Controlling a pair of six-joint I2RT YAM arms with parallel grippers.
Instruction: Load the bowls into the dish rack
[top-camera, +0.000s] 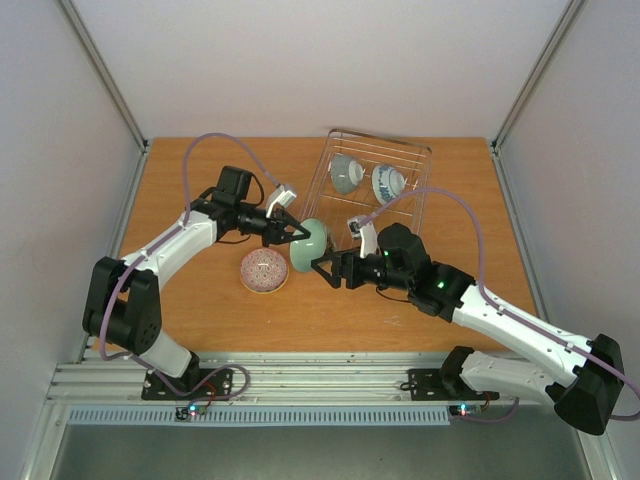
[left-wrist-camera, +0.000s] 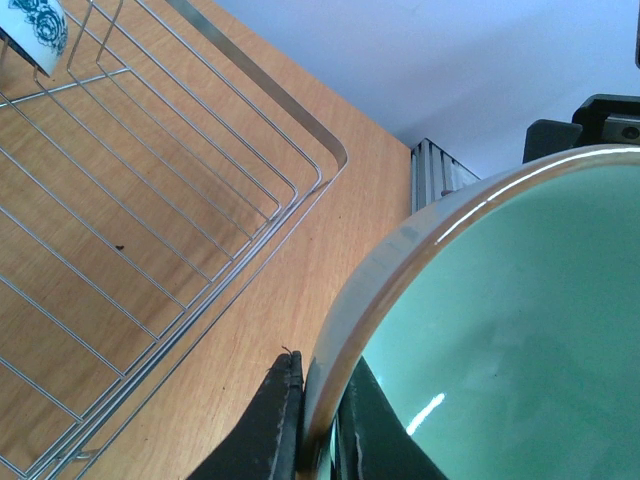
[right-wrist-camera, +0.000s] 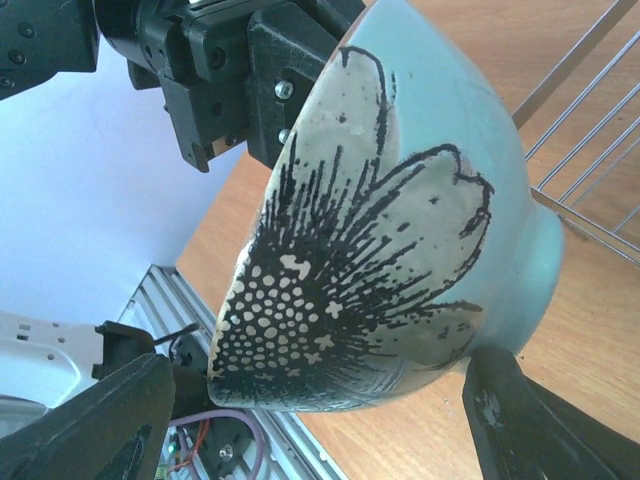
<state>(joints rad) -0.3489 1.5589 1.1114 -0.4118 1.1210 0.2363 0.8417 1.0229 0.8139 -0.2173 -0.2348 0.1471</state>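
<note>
**Green bowl pinched by the left fingers, right fingers spread around it**

The green bowl (top-camera: 312, 245) hangs in the air above the desk (top-camera: 200, 300), tipped on its side, just off the near left corner of the dish rack (top-camera: 368, 208). The left fingers (top-camera: 293, 234) are closed tight on its rim. In the left wrist view one black finger lies against the outer wall and the other presses the glossy green inside, with only the thin rim between them.

The right fingers (top-camera: 325, 272) come at the bowl from the near right. They stand wide apart and grip nothing. In the right wrist view the bowl's outside, painted with a black flower, fills the space between them. One finger sits below the rim with a gap showing. The other is close under the bowl's body near the foot, and I cannot tell whether it touches there.

A pink-red bowl (top-camera: 264, 270) rests mouth up on the desk, just to the near left of the held bowl and clear of both pairs of fingers. Inside the dish rack, a pale bowl (top-camera: 346, 172) and a blue-and-white bowl (top-camera: 388, 183) lean side by side toward its far end.
</note>
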